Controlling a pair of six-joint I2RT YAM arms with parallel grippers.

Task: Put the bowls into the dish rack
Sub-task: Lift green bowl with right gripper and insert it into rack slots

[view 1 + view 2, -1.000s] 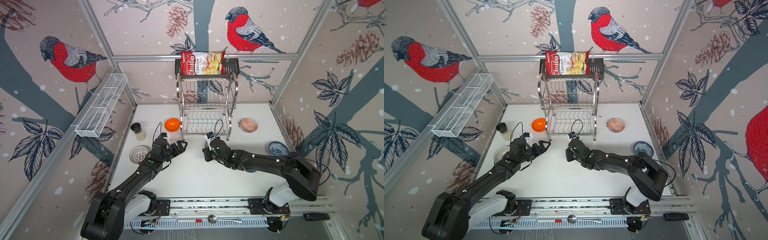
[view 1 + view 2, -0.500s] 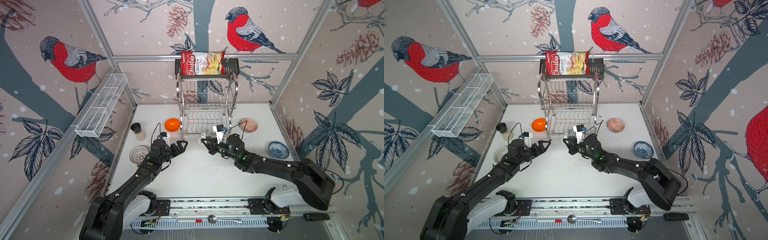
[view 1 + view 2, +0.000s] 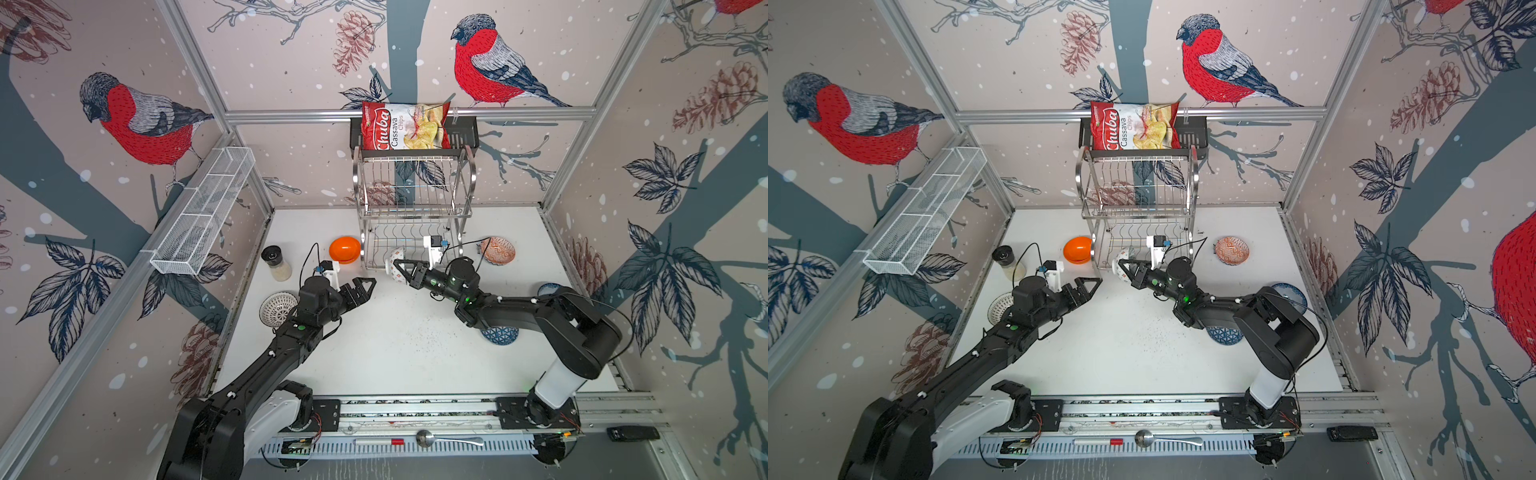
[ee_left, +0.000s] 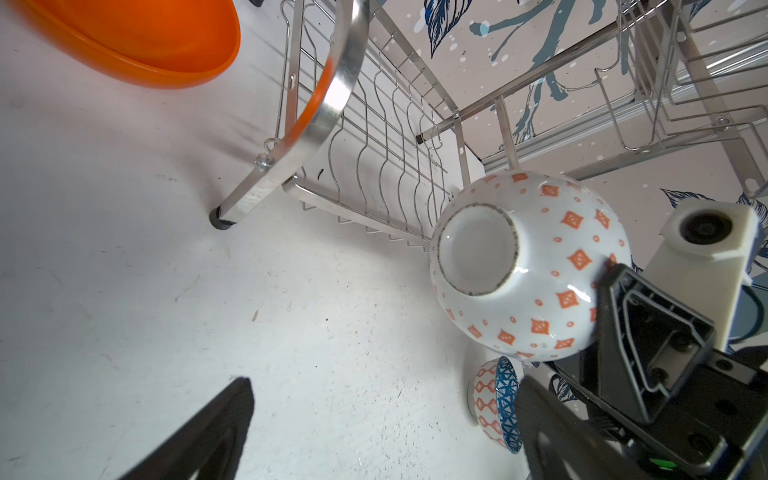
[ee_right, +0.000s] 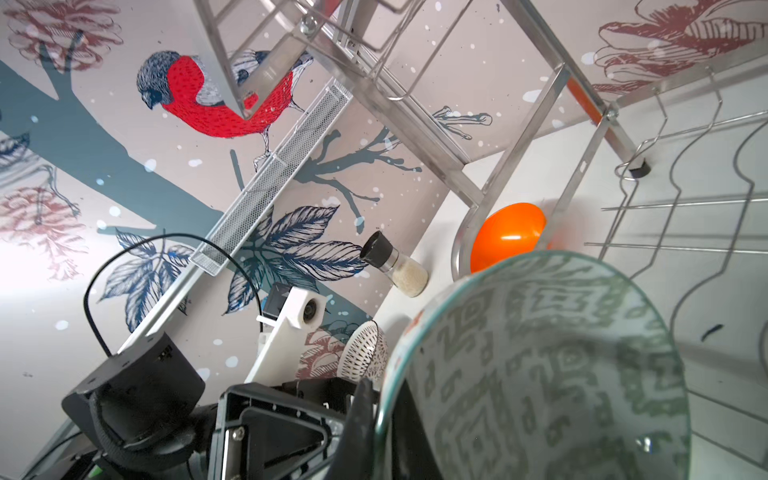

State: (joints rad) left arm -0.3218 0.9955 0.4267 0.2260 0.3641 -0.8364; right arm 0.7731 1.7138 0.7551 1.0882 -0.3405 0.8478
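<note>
My right gripper (image 3: 402, 267) is shut on the rim of a bowl (image 3: 395, 266), white with orange diamonds outside (image 4: 540, 270) and grey-green patterned inside (image 5: 540, 353). It hangs tilted just in front of the lower shelf of the steel dish rack (image 3: 415, 214). My left gripper (image 3: 365, 286) stands open and empty over the table to its left. On the table lie an orange bowl (image 3: 345, 249), a white-ribbed bowl (image 3: 277, 307), a red-orange bowl (image 3: 498, 250), a blue-floral bowl (image 3: 550, 289) and a dark-blue triangle bowl (image 3: 498, 334), partly under my right arm.
A glass shaker with a black lid (image 3: 276, 264) stands left of the orange bowl. A white mesh basket (image 3: 203, 212) hangs on the left wall. A black shelf with a chips bag (image 3: 405, 126) sits above the rack. Both rack shelves hold nothing.
My right gripper has lifted the bowl off the table, turned it and carried it up to the front of the rack's lower shelf. The left arm has hardly moved.
</note>
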